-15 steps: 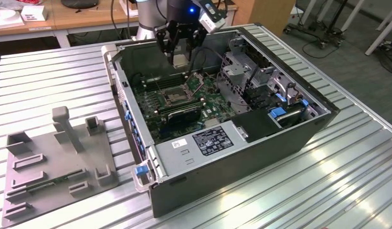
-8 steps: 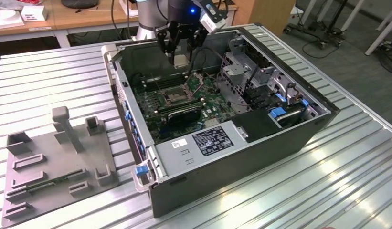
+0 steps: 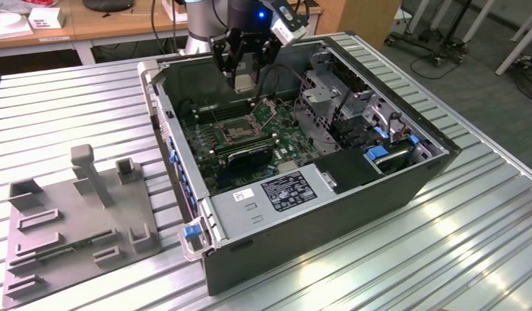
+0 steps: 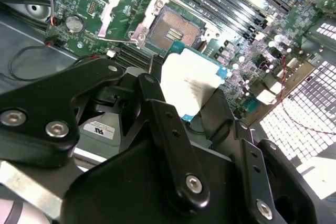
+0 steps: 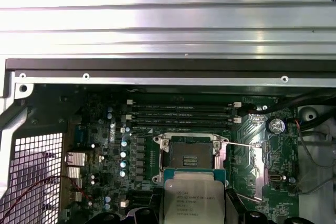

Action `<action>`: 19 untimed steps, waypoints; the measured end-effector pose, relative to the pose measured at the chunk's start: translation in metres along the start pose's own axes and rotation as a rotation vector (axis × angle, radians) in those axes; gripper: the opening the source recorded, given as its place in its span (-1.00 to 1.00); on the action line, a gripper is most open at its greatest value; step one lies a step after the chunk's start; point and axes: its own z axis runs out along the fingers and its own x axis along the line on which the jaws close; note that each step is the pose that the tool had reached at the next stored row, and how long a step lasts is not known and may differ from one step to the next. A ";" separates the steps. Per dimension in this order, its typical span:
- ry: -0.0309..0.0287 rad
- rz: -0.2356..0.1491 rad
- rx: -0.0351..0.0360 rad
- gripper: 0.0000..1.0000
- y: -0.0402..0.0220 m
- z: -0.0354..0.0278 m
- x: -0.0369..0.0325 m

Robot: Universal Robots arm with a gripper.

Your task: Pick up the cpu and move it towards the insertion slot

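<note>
Holding one cpu between its black fingers, the gripper hangs above the open computer case, closed on the chip. In the exterior view the cpu is a pale square in the air over the green motherboard, not touching it. In both wrist views its silver top faces the camera and its rim is pale teal.

One insertion slot is on the motherboard: a square socket with a silvery frame and a dark centre, and the frame is swung open. In the first wrist view the cpu covers the near edge of this slot. In the second wrist view the insertion slot lies just beyond the chip's far edge. In the exterior view the slot sits well below the gripper.

Four long black memory slots lie side by side just beyond the socket. One round coin battery sits beside the socket. Outside the case, one grey fixture plate rests on the ribbed metal table.
</note>
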 end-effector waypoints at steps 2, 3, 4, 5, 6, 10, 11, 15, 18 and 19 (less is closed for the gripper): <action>0.0016 0.000 -0.0001 0.08 0.0000 0.0001 -0.0001; 0.0106 0.000 -0.0004 0.08 0.0000 0.0002 -0.0004; 0.0165 0.001 -0.0004 0.08 0.0000 0.0001 -0.0003; 0.0167 0.001 -0.0004 0.08 0.0000 0.0001 -0.0003; 0.0170 0.001 -0.0003 0.08 0.0000 0.0001 -0.0003; 0.0175 0.001 -0.0003 0.08 0.0000 0.0001 -0.0003; 0.0175 0.001 -0.0003 0.08 0.0000 0.0001 -0.0003; 0.0174 0.001 -0.0007 0.08 0.0001 0.0006 -0.0014; 0.0176 0.001 -0.0004 0.08 0.0003 0.0009 -0.0015; 0.0175 0.001 -0.0005 0.08 0.0004 0.0013 -0.0015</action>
